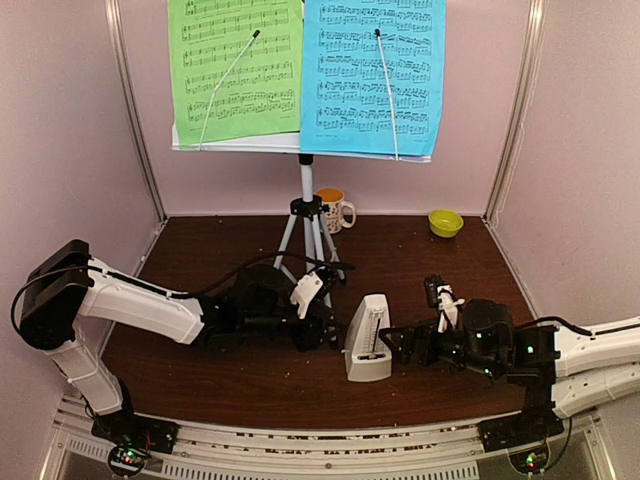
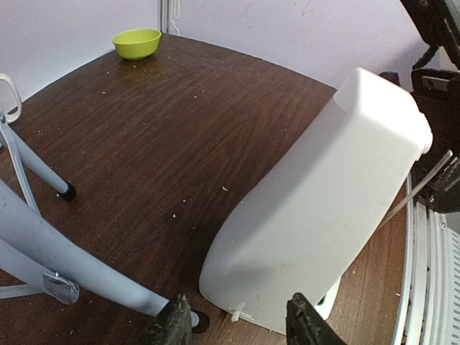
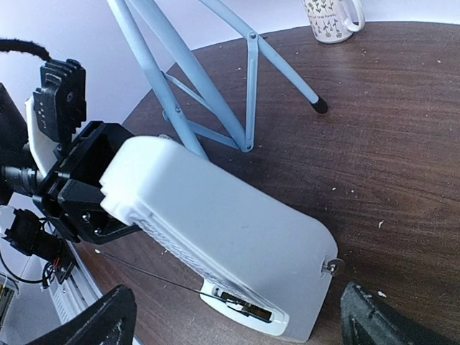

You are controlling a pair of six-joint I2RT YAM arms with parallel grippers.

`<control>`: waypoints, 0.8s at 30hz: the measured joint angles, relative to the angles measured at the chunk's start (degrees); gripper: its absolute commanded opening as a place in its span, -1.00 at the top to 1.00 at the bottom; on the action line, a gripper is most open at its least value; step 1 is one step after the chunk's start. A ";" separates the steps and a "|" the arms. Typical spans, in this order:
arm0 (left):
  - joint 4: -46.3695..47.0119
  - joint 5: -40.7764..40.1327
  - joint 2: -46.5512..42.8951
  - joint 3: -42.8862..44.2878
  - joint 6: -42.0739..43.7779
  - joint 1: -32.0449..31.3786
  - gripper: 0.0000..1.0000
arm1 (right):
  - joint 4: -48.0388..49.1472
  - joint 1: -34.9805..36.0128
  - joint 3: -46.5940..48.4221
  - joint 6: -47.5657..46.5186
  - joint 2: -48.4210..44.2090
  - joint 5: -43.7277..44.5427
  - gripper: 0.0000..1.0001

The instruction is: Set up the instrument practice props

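The white pyramid metronome (image 1: pixel 367 340) stands upright near the front middle of the table, its thin pendulum rod (image 3: pixel 144 272) leaning out from its front. I see no clear cover on it. My left gripper (image 1: pixel 322 328) is open just left of it; in the left wrist view (image 2: pixel 239 329) the metronome (image 2: pixel 323 208) sits just ahead of the spread fingertips. My right gripper (image 1: pixel 392 345) is open wide just right of it, the metronome (image 3: pixel 215 223) ahead of its jaws (image 3: pixel 244 323). The music stand (image 1: pixel 300 145) on its tripod (image 1: pixel 308 225) holds the green sheet (image 1: pixel 235 65) and the blue sheet (image 1: pixel 372 70).
A patterned mug (image 1: pixel 335 208) stands behind the tripod, and a small green bowl (image 1: pixel 445 222) sits at the back right. A tripod leg (image 2: pixel 72 266) runs close to my left finger. Pink walls close in the table's sides and back.
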 measured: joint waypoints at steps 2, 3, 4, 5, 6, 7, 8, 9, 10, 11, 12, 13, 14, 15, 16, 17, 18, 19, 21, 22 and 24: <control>0.00 0.00 0.00 0.00 0.00 0.00 0.07 | -0.98 1.70 1.42 -0.26 0.59 1.75 -1.00; 0.00 0.00 0.00 0.00 0.00 0.00 0.08 | -1.22 2.47 2.14 -0.55 1.09 2.27 -1.00; 0.00 0.00 0.00 0.00 0.00 0.00 0.07 | -1.40 3.19 2.99 -0.90 1.77 2.91 -1.00; 0.00 -0.02 0.00 0.00 0.00 0.00 0.07 | -1.57 3.91 3.89 -1.25 2.60 3.63 -1.00; 0.00 0.00 0.00 0.00 0.00 0.00 0.07 | -1.75 4.46 4.59 -1.38 3.26 4.33 -1.00; 0.00 0.00 0.00 0.00 0.00 0.00 0.07 | -2.05 5.01 5.27 -1.49 3.93 5.16 -1.00; 0.00 -0.02 0.00 0.00 -0.02 0.00 0.07 | -2.64 5.46 5.95 -1.49 4.52 6.21 -1.00; 0.00 -0.04 0.00 -0.02 0.00 0.00 0.07 | -3.28 5.73 6.60 -1.46 5.05 7.32 -1.00; 0.00 -0.04 0.00 -0.07 -0.02 0.00 0.07 | -3.98 5.92 7.15 -1.27 5.42 8.41 -1.00; 0.00 -0.09 0.00 -0.13 0.00 0.00 0.07 | -4.92 5.99 7.78 -1.11 5.75 9.68 -1.00; 0.00 -0.13 -0.02 -0.22 -0.02 0.00 0.07 | -5.86 6.01 8.37 -0.87 5.99 11.10 -1.00; -0.02 -0.20 -0.07 -0.37 -0.02 0.00 0.07 | -6.67 6.01 8.81 -0.46 6.12 12.68 -0.99; -0.04 -0.22 -0.13 -0.48 -0.02 0.00 0.07 | -7.48 6.01 9.09 -0.04 6.12 13.86 -0.99; -0.04 -0.24 -0.22 -0.57 -0.02 0.00 0.07 | -8.35 6.01 9.35 0.35 6.12 15.17 -0.98; -0.04 -0.26 -0.33 -0.61 -0.02 0.00 0.07 | -9.14 6.01 9.49 0.76 6.12 16.41 -0.97; -0.04 -0.33 -0.44 -0.63 -0.02 0.00 0.07 | -9.88 6.01 9.55 1.27 6.12 17.38 -0.97; -0.04 -0.39 -0.50 -0.63 -0.02 0.00 0.07 | -10.95 6.01 9.57 1.68 6.10 18.29 -0.96; -0.04 -0.44 -0.59 -0.63 -0.02 0.00 0.07 | -11.87 6.01 9.57 2.03 6.01 19.02 -0.96; -0.02 -0.61 -0.66 -0.63 0.00 0.00 0.07 | -14.19 6.01 9.57 3.08 5.42 20.46 -0.96; -0.04 -0.63 -0.66 -0.63 -0.02 0.00 0.07 | -15.21 6.01 9.55 3.54 4.83 21.03 -0.96; -0.09 -0.76 -0.66 -0.63 0.00 0.00 0.07 | -16.63 6.01 9.03 4.46 3.02 22.12 -0.96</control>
